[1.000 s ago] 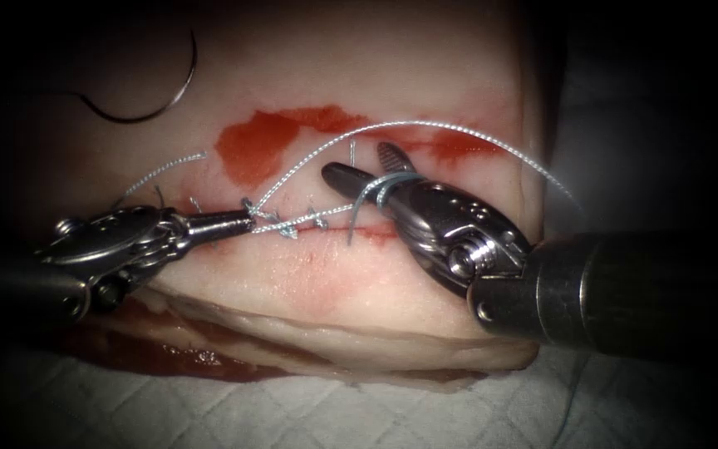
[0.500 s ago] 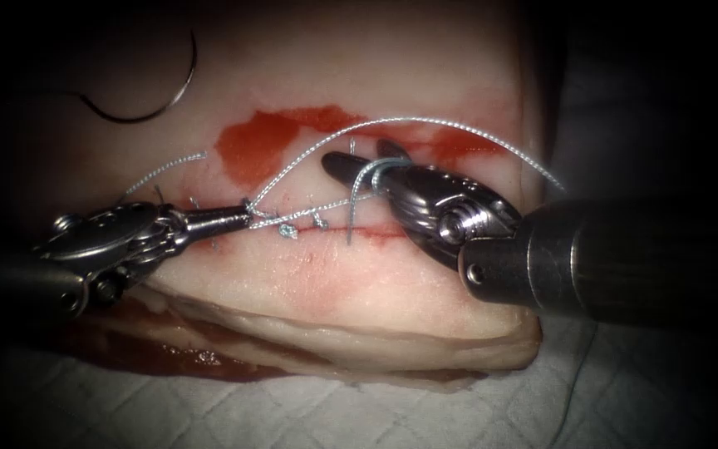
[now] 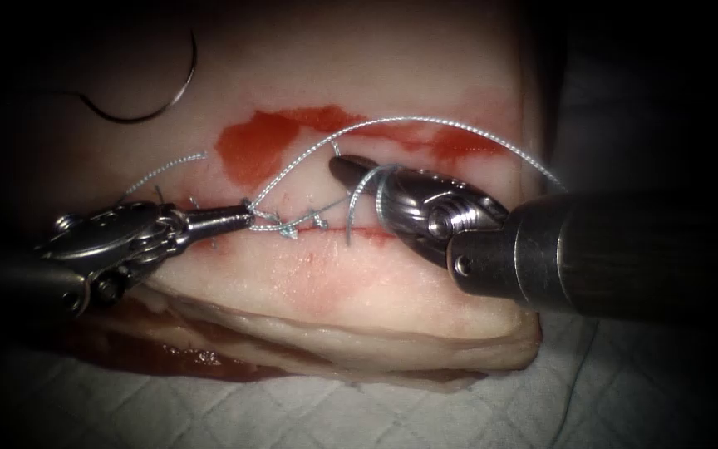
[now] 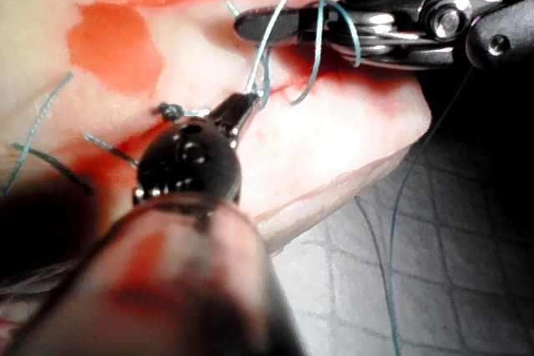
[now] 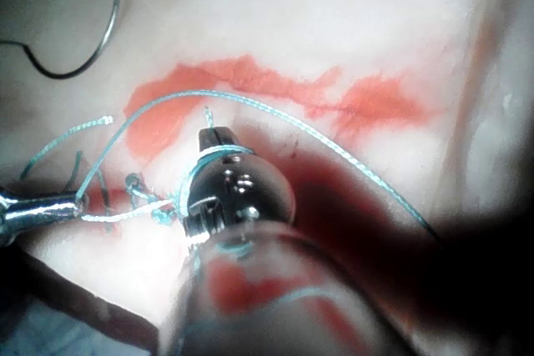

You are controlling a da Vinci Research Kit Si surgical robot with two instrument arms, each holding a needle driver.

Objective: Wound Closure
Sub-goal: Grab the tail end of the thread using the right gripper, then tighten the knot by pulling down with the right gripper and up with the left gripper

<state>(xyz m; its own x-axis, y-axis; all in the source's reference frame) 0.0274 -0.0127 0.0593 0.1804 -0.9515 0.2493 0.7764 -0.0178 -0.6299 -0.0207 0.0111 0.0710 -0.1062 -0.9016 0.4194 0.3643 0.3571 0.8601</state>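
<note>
The cut in the pale slab of pork-belly tissue is partly closed: along the left stretch of the horizontal cut I can see several tied knots of silvery-blue braided thread with short cut ends standing up beside them, while the right stretch is open and red-edged. Judging from that, some stitches are done and the current knot is not finished. The thin dark curved steel needle lies loose on the tissue well away at the upper left, above the cut, not in the tissue and held by neither of my claws. A patch of red fluid sits above the cut.

My left claw is closed to a narrow point and grips the thread right at the knots on the cut's left part. In the left wrist view the same claw pinches the strand just where it rises.

My right claw lies over the cut toward the right, its tip close above the tissue. Loops of thread are wound round its jaws and the long strand arches over it to the right. It looks nearly closed, but I cannot tell whether it holds anything at the tip.
</note>
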